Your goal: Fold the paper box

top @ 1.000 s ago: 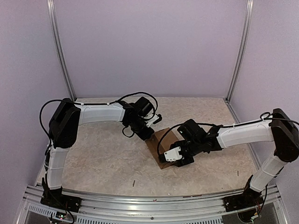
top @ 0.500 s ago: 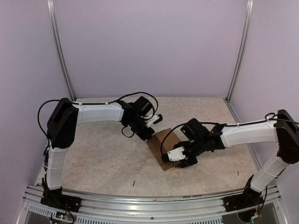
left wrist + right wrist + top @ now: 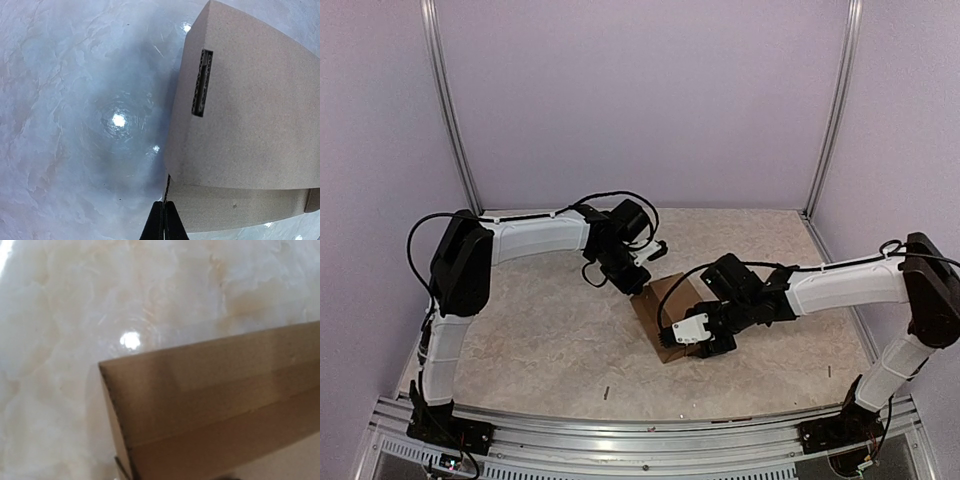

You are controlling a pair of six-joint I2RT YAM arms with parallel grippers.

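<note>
Two robot arms meet over a paper box point(image 3: 665, 305) near the middle of a pale marbled counter point(image 3: 540, 340), the brown cardboard already raised into a shallow block and sitting askew to the counter's edges. The left gripper point(image 3: 164, 205), its fingers pressed together with nothing seen between them, has its tip at the lower edge of one side wall, just beside a corner. That wall carries a narrow slot point(image 3: 201, 82) that no tab fills. The right gripper point(image 3: 698, 338) hangs over the box's near end; its fingers are apart, but whether they hold cardboard between them cannot be told, since its own camera shows only a wall of the box close up and the overhead view hides the fingertips. The fold looks well advanced, with tucking and closing the likely work left. The main hazard is the glossy counter. A push from the left tip with too little hold at the other end would probably slide or spin the light box instead of creasing it. A tip set this low on the wall could also slip under or past the edge and tip the box up. Heavy pressure from the right arm might buckle a wall, while too light a touch could let a folded panel spring back open.
</note>
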